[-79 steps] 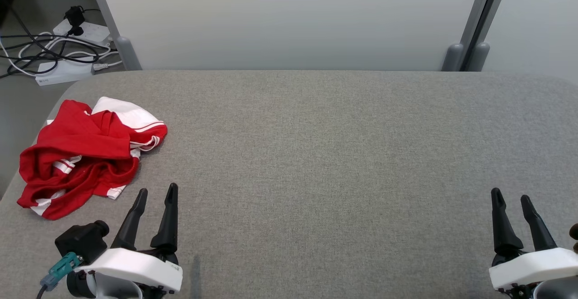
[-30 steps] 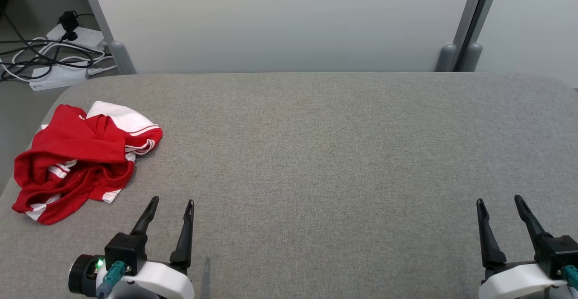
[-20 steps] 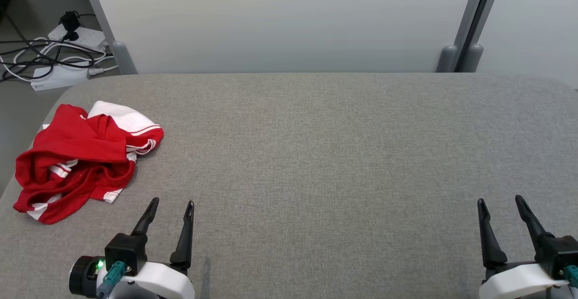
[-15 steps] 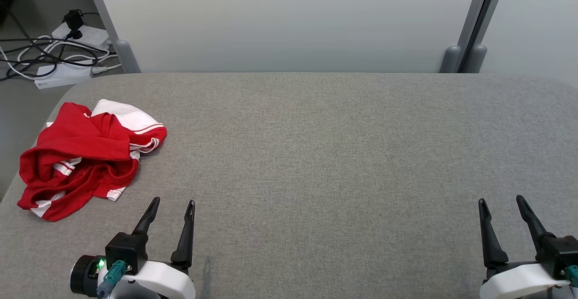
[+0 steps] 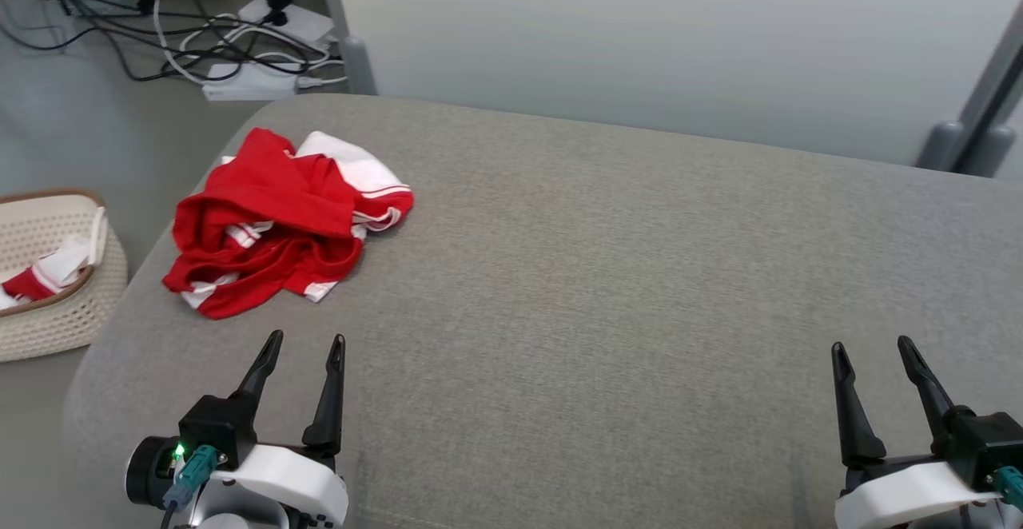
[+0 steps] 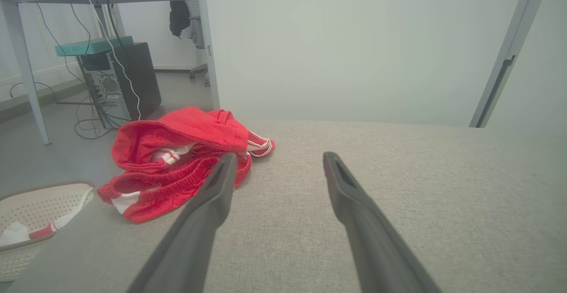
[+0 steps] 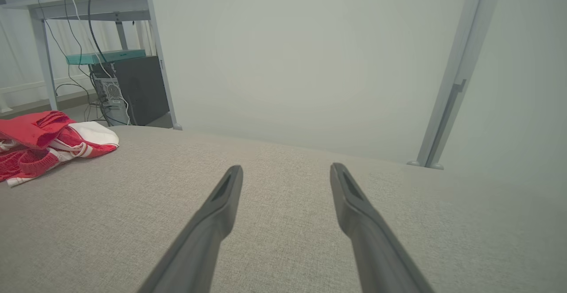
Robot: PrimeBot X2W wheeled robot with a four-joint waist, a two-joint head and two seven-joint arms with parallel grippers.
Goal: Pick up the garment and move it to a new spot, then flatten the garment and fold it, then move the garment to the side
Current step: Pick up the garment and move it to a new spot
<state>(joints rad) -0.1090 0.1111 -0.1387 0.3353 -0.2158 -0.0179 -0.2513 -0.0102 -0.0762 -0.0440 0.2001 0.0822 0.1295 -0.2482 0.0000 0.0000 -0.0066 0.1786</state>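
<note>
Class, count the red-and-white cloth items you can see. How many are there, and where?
2. One garment lies crumpled near the table corner, far left; a second piece sits in the basket on the floor. More may be hidden inside.

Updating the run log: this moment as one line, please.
phase: pre-grasp | garment: crumpled on table, left end | left hand: open, short of garment | right hand: open, empty

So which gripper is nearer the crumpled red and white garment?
Left. The left gripper sits just short of the crumpled red and white garment; the right gripper is far across the grey padded table.
</note>
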